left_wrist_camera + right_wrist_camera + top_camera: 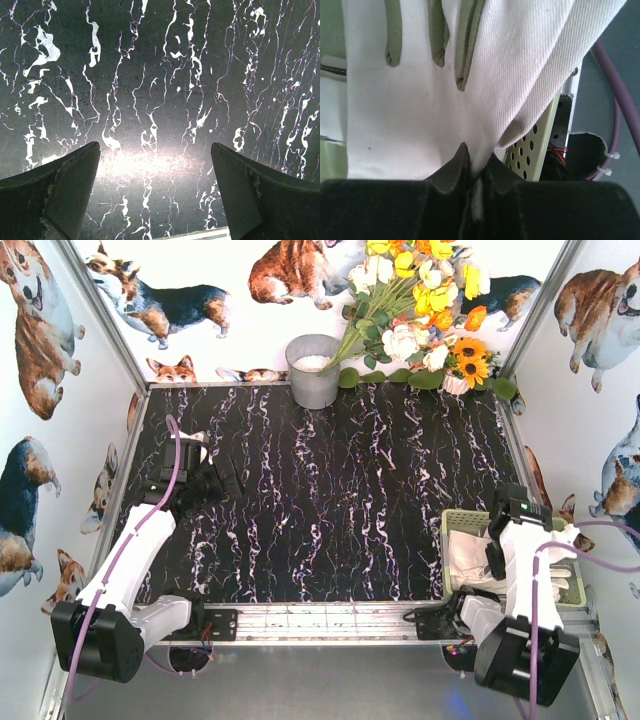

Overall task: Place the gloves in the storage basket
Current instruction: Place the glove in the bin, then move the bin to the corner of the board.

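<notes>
The pale yellow-green storage basket (456, 521) stands at the table's right near edge, with cream-white gloves (468, 558) lying in it. My right gripper (476, 159) is shut on a fold of a glove (410, 115) with cream-white fingers, held over the basket; the basket's perforated wall (532, 155) shows beside it. In the top view the right gripper (497, 558) is over the basket. My left gripper (155, 165) is open and empty, low over the black marble table (160, 75); in the top view it (215, 480) is at the left side.
A grey metal bucket (313, 370) stands at the back middle, with a bunch of artificial flowers (425, 310) to its right. Walls with corgi prints enclose the table on three sides. A metal rail (330, 618) runs along the near edge between the arm bases.
</notes>
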